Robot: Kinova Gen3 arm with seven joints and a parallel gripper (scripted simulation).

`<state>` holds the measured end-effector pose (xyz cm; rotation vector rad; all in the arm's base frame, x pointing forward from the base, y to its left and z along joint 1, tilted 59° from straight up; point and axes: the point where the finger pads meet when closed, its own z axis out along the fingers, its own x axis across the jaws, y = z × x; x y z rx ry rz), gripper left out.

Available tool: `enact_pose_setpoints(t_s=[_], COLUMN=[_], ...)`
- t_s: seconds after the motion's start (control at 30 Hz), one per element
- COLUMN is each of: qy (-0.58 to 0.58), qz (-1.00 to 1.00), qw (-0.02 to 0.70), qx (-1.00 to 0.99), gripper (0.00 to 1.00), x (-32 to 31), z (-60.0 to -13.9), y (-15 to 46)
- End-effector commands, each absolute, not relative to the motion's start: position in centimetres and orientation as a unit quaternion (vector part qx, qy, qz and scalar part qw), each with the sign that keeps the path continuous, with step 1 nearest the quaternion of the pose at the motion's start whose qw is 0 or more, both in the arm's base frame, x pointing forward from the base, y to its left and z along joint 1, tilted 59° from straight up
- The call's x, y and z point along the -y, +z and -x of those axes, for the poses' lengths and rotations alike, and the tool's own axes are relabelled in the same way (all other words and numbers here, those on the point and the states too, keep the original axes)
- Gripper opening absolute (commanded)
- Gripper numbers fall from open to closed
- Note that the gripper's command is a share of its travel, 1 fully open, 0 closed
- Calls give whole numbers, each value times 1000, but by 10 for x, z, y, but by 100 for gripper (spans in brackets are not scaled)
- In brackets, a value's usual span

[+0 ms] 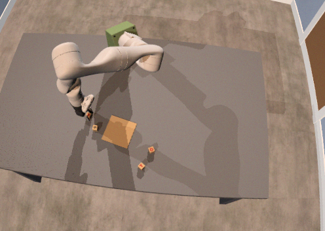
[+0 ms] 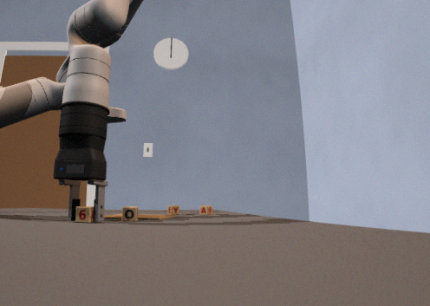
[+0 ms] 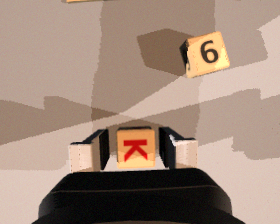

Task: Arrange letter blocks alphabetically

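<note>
My gripper (image 1: pixel 88 114) (image 2: pixel 87 217) (image 3: pixel 134 142) is down at table height, open, with its fingers either side of the K block (image 3: pixel 136 148). Gaps show on both sides; the red K lies sideways in the wrist view. A block with a black 6 or 9 on top (image 1: pixel 95 127) (image 3: pixel 209 54) lies between K and the orange mat (image 1: pixel 119 133) (image 2: pixel 152 218), off the mat. Beyond the mat lie a block with a red round letter, perhaps O or D (image 1: pixel 151 150) (image 2: pixel 173 210), and one with a red letter like T (image 1: pixel 141 166) (image 2: pixel 205 210). No block is on the mat.
The arm's green base (image 1: pixel 121 31) stands at the table's back edge in the top view. The arm reaches over the left part of the grey table (image 1: pixel 183 95). The digit block is the nearest neighbour to the fingers. Arm shadows cross the mat.
</note>
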<state>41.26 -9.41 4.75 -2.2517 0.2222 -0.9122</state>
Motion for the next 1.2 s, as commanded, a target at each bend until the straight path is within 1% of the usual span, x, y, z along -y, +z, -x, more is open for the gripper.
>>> enact_pose_setpoints(t_s=[0.0,0.03,0.07,1.17], qy=[-353,-353,-353,-353], qz=[867,867,867,867], qw=[342,342,342,342], qx=[-85,-85,-85,-85], gripper=[79,79,49,49], x=[95,95,95,95], z=[-414,-414,-414,-414], y=[47,47,47,47])
